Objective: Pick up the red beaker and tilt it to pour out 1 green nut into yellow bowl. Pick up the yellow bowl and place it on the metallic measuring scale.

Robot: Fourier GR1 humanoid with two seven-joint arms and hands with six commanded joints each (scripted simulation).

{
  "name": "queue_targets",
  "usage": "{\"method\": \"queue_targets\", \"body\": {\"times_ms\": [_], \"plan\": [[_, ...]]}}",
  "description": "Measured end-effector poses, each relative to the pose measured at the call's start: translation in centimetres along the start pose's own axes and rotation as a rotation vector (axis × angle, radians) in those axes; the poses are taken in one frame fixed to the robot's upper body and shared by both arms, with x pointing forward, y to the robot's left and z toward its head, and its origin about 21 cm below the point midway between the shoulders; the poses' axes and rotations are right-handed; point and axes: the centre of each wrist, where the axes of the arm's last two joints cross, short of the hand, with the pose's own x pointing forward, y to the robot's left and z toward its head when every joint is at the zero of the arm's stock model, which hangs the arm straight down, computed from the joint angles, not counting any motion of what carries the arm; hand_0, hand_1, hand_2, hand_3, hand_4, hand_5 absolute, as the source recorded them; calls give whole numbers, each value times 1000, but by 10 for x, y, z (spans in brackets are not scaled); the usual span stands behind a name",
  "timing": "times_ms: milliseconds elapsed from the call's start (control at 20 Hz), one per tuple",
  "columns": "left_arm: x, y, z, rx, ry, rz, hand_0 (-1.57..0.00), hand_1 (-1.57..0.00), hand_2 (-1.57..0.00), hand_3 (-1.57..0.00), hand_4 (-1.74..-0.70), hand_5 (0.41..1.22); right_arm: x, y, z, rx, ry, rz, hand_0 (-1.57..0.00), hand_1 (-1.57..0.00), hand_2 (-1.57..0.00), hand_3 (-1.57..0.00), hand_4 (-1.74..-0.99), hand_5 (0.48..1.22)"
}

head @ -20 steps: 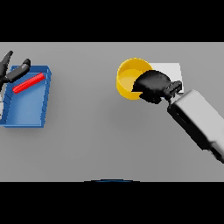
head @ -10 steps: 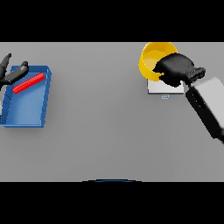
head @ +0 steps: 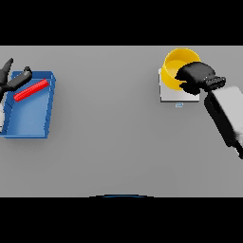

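Observation:
The yellow bowl point(head: 176, 64) is at the far right, over the white measuring scale point(head: 172, 93). My right hand point(head: 195, 77) is curled round the bowl's near right rim and holds it. I cannot tell whether the bowl rests on the scale or hangs just above it. The red beaker point(head: 31, 90) lies on its side in the blue tray point(head: 29, 117) at the far left. My left hand point(head: 11, 79) is at the tray's far left corner with its fingers spread, close to the beaker's end. No green nut shows.
The scale has a small display point(head: 179, 105) on its near edge. The blue tray stands by the table's left edge.
My right hand has carried the yellow bowl to the right and further back, from the table's middle right to over the scale. The left hand and beaker have not moved.

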Motion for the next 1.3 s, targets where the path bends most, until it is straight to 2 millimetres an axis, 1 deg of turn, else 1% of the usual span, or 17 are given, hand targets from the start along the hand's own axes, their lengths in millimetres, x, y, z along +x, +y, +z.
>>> {"method": "queue_targets", "body": {"times_ms": [100, 200, 350, 400, 450, 500, 550, 600, 700, 750, 800, 850, 900, 1000, 1050, 1100, 1300], "plan": [[-1, 1, 0, -6, -9, 6, 1, 1, 1, 1, -854, 807, -5, 6, 1, 3, 3, -9, -1571, -1571, -1382, -1384, -1741, 1221], [2, -1, 1, -4, -8, 5, 1, 1, 1, 1, -849, 799, -4, 10, -5, 11, 18, -6, -1571, -1571, -1382, -1402, -1741, 1221], [1, -1, 2, -4, -22, 4, 1, 1, 1, 1, -844, 783, -9, 11, -5, 31, 21, -15, -1571, -1571, -1374, -1448, -1741, 1221], [1, -1, 0, -6, -10, 6, 1, 1, 1, 1, -842, 780, -10, 15, -6, 36, 16, -22, -1571, -1571, -1404, -1376, -1741, 1221], [2, -2, 1, -7, -15, 1, 1, 1, 1, 1, -838, 779, -10, 15, -5, 34, 15, -26, -1565, -1496, -1437, -1249, -1741, 1221], [1, 0, 0, 1, -8, -4, 1, 1, 1, 1, -836, 775, -12, 12, -4, 32, 12, -32, -1558, -1428, -1343, -1110, -1682, 1221], [1, 1, 0, 1, -6, -7, 1, 1, 1, 1, -837, 773, -10, 10, -5, 41, 31, -31, -1471, -1285, -1178, -959, -1632, 1145], [2, -1, 0, -3, -6, 2, 1, 1, 1, 1, -836, 774, -11, 11, -3, 49, 29, -37, -1335, -1125, -1007, -816, -1592, 1074], [1, 1, 0, 1, -13, 0, 1, 1, 1, 1, -835, 768, -8, 11, -4, 49, 42, -73, -946, -811, -708, -576, -1535, 965], [3, -1, 0, -6, -13, 5, 1, 1, 1, 1, -839, 764, -10, 11, -3, 58, 43, -97, -757, -673, -579, -476, -1513, 923], [5, 4, 0, -2, -13, 14, 1, 1, 1, 1, -840, 764, -10, 12, -3, 62, 44, -103, -605, -556, -470, -391, -1496, 890], [5, 3, -2, -4, -17, 17, 1, 1, 1, 1, -837, 760, -7, 15, -4, 75, 40, -114, -484, -459, -376, -318, -1485, 863], [4, 4, -2, -12, -19, 13, 1, 1, 1, 1, -831, 754, -9, 12, -4, 69, 45, -118, -387, -380, -300, -258, -1476, 847], [8, 1, -3, -13, -22, 2, 1, 1, 1, 1, -834, 750, -8, 13, -6, 79, 53, -107, -247, -243, -192, -164, -1448, 824], [5, 0, -1, -16, -20, 2, 1, 1, 1, 1, -835, 752, -10, 12, -5, 85, 48, -91, -198, -194, -153, -131, -1435, 817], [3, -3, 0, -17, -17, 5, 1, 1, 1, 1, -836, 753, -12, 11, -6, 91, 53, -84, -158, -155, -122, -105, -1422, 811], [4, -2, 2, -7, -11, -1, 1, 1, 1, 1, -833, 760, -13, 12, -4, 117, 64, -72, -64, -63, -50, -42, -1390, 779]]}}
